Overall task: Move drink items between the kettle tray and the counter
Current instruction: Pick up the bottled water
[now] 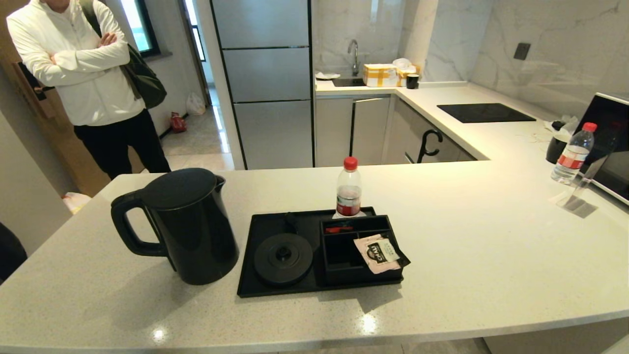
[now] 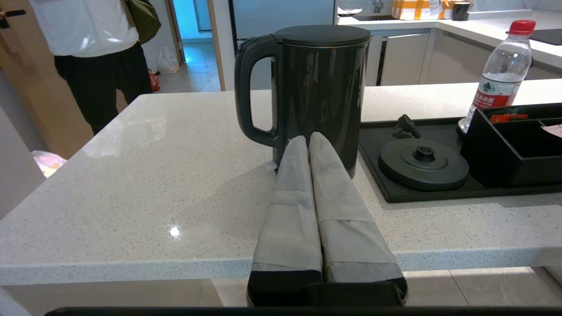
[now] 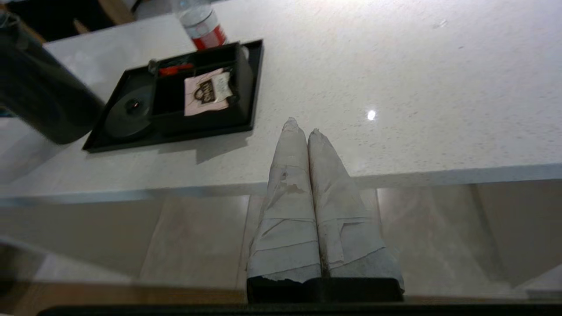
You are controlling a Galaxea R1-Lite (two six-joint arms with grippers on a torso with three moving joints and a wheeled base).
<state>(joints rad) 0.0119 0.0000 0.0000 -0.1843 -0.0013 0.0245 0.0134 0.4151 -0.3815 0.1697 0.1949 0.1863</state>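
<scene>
Beyond the clenched left gripper (image 2: 308, 139) stands a tall matte-black electric kettle (image 1: 182, 226) on the pale speckled desk (image 1: 491, 255), beside the flat black tray (image 1: 265, 290) holding a red-capped clear bottle (image 1: 348, 189) and pink sachet (image 1: 378, 253); the right gripper (image 3: 303, 127) is clenched too.

My jaws are wrapped in matt, creased grey-white tape, worn rough on the right pair. The pale speckled stone table (image 1: 467, 236) is glossy, mirroring ceiling lights. The tall black plastic kettle (image 1: 184, 226) has a smooth satin sheen. The flat black plastic tray (image 1: 275, 287) looks matt. The small clear plastic bottle (image 1: 348, 194) carries a red paper-like label.
</scene>
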